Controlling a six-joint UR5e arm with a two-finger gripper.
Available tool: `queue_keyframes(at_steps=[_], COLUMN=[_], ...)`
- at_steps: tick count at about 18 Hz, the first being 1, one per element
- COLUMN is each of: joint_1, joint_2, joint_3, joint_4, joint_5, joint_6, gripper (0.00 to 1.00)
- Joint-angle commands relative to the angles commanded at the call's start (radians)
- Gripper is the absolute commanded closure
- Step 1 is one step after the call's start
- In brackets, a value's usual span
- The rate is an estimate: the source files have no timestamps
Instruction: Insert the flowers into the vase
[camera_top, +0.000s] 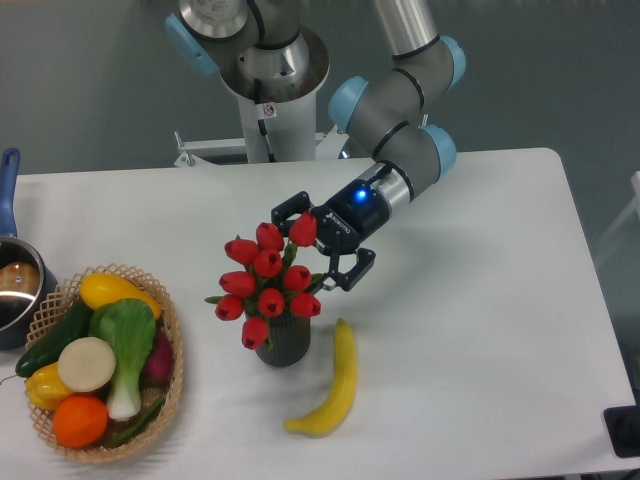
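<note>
Banana (334, 385) lies nearest, on the white table (480, 300) just right of the vase (281, 342), with the wicker basket (175, 370) of vegetables off to the left. Behind the banana the dark ribbed vase stands upright, and the flowers (264, 283) sit in its mouth, red buds spilling wider than the rim and leaning left. Beyond them the gripper (318, 240) has its fingers spread apart at the bunch's upper right, clasping nothing. The bunch looks light and soft, its buds easily crushed; the tied stems below the heads are the safer place to hold. Farthest back, a metal pot (14, 285) sits at the left edge.
</note>
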Motion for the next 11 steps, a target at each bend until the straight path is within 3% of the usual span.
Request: queue_keyframes(at_steps=[3, 6, 11], joint_1=[0.041, 0.1, 0.152], joint_2=[0.063, 0.124, 0.239], joint_3=[-0.002, 0.02, 0.133], joint_4=[-0.003, -0.002, -0.012], joint_5=[0.046, 0.162, 0.562], joint_6=[0.002, -0.003, -0.035], gripper=[0.0, 0.0, 0.0])
